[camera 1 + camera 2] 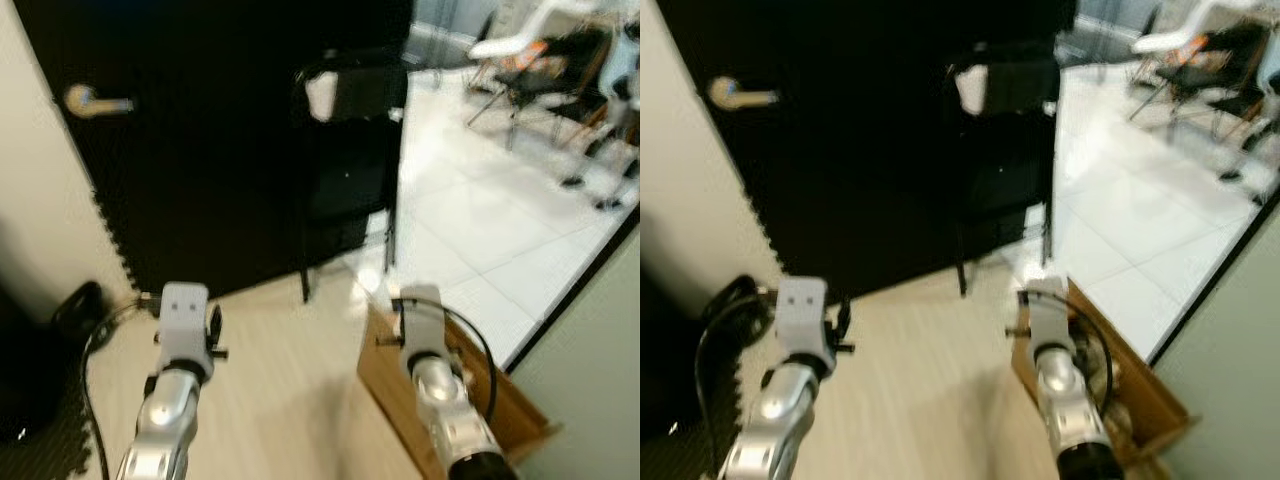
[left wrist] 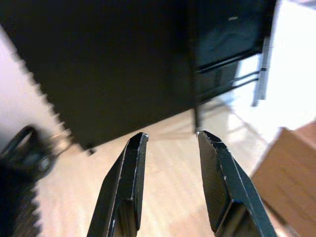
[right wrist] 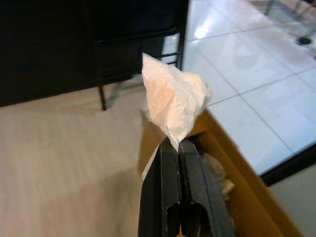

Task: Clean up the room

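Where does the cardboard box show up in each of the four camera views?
Left eye view: cardboard box at lower right, under the right arm.
Right eye view: box at lower right, behind the right arm.
Left wrist view: a brown corner at the picture's lower right edge.
Right wrist view: beneath the tissue pinched by the right gripper.
Shared landmark: the black chair.

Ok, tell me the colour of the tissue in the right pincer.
White with a faint peach tint; the tissue shows best in the right wrist view.
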`<state>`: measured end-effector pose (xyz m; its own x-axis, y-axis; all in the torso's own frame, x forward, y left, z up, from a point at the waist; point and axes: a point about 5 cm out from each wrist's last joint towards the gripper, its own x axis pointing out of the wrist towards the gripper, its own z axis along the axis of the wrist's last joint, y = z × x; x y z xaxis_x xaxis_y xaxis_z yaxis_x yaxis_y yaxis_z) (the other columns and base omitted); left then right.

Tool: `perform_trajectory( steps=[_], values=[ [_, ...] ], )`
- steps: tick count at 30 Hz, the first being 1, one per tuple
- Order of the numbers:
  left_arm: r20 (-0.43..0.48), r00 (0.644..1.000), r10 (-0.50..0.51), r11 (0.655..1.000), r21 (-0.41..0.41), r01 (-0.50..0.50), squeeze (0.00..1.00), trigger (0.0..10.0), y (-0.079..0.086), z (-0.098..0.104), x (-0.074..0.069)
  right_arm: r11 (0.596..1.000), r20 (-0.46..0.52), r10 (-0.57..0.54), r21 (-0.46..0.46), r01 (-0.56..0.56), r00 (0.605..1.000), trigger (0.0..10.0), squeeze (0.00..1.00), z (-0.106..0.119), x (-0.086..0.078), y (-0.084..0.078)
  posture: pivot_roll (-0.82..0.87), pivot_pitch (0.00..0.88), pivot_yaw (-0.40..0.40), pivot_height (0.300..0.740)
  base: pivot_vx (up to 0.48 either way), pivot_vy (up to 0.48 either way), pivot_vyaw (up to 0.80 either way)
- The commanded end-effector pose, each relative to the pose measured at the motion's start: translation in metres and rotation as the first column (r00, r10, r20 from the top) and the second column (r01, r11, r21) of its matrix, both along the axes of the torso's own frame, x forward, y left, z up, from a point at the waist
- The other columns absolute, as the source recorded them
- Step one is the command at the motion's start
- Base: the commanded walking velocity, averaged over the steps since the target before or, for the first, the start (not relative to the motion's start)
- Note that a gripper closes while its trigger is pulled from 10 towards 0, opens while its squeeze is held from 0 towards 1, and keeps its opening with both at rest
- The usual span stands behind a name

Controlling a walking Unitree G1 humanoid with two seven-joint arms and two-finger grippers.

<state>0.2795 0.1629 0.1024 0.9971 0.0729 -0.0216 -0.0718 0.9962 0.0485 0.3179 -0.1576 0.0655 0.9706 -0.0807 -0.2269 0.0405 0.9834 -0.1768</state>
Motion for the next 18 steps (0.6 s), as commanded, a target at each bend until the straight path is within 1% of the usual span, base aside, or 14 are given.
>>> perform_trajectory(
  steps=[1, 12, 18],
  values=[
    [-0.022, 1.0, 0.0, 1.0, -0.011, 0.0, 0.0, 10.0, -0.0016, -0.0025, -0.0004, 1.0, -0.031, -0.001, 0.001, 0.001, 1.0, 10.0, 0.0, -0.0054, -0.0023, 0.0, -0.02, 0.058, 0.005, 0.74, 0.0, 0.0, -0.8],
    [-0.028, 1.0, 0.002, 1.0, -0.011, -0.002, 0.0, 10.0, -0.0008, -0.0037, -0.0008, 0.999, -0.05, 0.036, -0.021, -0.037, 0.998, 10.0, 0.0, -0.0077, -0.0024, 0.0048, -0.02, 0.056, 0.0, 0.74, 0.0, 0.0, -0.8],
    [-0.02, 1.0, 0.002, 1.0, -0.025, -0.002, 0.0, 10.0, -0.0011, -0.0028, -0.0009, 0.997, -0.066, 0.064, -0.032, -0.066, 0.996, 10.0, 0.0, -0.0097, -0.0034, 0.008, -0.02, 0.062, -0.003, 0.74, 0.0, 0.0, -0.8]
  ],
)
